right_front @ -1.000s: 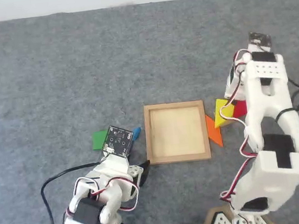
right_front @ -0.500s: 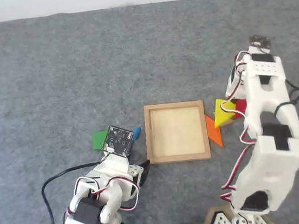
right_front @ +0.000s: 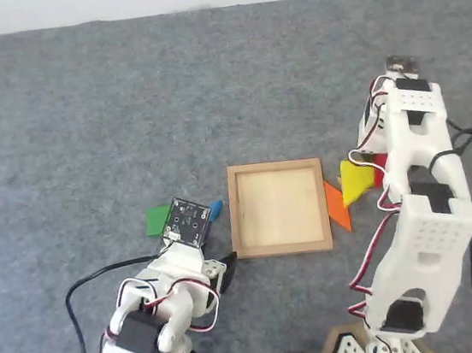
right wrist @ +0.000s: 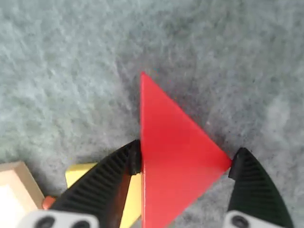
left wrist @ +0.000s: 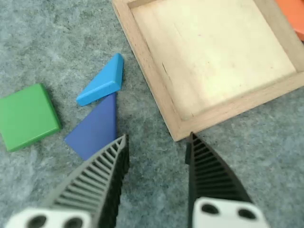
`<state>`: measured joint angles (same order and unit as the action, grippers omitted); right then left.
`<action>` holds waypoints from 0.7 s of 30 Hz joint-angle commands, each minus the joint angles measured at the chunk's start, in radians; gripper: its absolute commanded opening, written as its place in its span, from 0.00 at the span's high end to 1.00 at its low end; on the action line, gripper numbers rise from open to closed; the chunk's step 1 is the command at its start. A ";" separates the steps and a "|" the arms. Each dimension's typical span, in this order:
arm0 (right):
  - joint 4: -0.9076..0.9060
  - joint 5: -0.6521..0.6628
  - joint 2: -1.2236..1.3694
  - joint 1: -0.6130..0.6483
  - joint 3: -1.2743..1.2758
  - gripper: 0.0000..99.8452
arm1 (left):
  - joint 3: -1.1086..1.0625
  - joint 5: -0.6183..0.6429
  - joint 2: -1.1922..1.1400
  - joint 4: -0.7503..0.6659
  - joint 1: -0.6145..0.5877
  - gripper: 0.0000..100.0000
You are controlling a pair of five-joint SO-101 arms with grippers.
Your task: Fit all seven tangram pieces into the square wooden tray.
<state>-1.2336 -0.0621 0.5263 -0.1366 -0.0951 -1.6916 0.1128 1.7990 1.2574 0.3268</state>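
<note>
The square wooden tray (right_front: 235, 214) lies mid-table with nothing in it. My right gripper (right wrist: 183, 159) is just right of the tray, its fingers (right wrist: 124, 164) pressed against both sides of a red triangle (right wrist: 173, 142), shut on it. A yellow piece (right_front: 357, 177) and an orange piece (right_front: 337, 207) lie between that arm and the tray. My left gripper (left wrist: 156, 142) hovers open at the tray's near left corner (left wrist: 176, 129). Beside it lie a dark blue triangle (left wrist: 94, 129), a light blue triangle (left wrist: 101, 86) and a green square (left wrist: 26, 116).
Grey carpet covers the whole table, with wide free room beyond the tray and to the far left. Cables trail from both arm bases along the near edge. The right arm's body (right_front: 421, 171) hangs over the pieces at the tray's right side.
The right arm has stretched a little farther from its base. The yellow piece beside it has turned and shifted slightly. The left arm has kept still.
</note>
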 commanded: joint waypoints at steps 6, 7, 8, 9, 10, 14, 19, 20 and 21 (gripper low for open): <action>-0.028 0.011 -0.004 -0.002 -0.046 0.78 | 0.008 -0.003 0.018 0.006 0.003 0.80; -0.025 0.011 -0.005 -0.002 -0.046 0.80 | 0.008 -0.003 0.018 0.006 0.003 0.80; -0.024 0.011 -0.005 -0.002 -0.046 0.81 | 0.008 -0.003 0.018 0.006 0.003 0.80; -0.024 0.011 -0.005 0.001 -0.046 0.81 | 0.008 -0.003 0.018 0.006 0.003 0.80; -0.024 0.011 -0.008 0.004 -0.046 0.81 | 0.008 -0.003 0.018 0.006 0.003 0.80; -0.035 0.011 -0.015 0.042 -0.046 0.81 | 0.008 -0.003 0.018 0.006 0.003 0.80; -0.056 0.011 -0.018 0.058 -0.051 0.82 | 0.008 -0.003 0.018 0.006 0.003 0.80; -0.056 0.011 -0.019 0.059 -0.051 0.83 | 0.008 -0.003 0.018 0.006 0.003 0.80; -0.056 0.011 -0.027 0.059 -0.049 0.85 | 0.008 -0.003 0.018 0.006 0.003 0.80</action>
<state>-1.2720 -0.0606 0.5247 -0.0951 -0.1043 -1.6916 0.1128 1.7990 1.2574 0.3268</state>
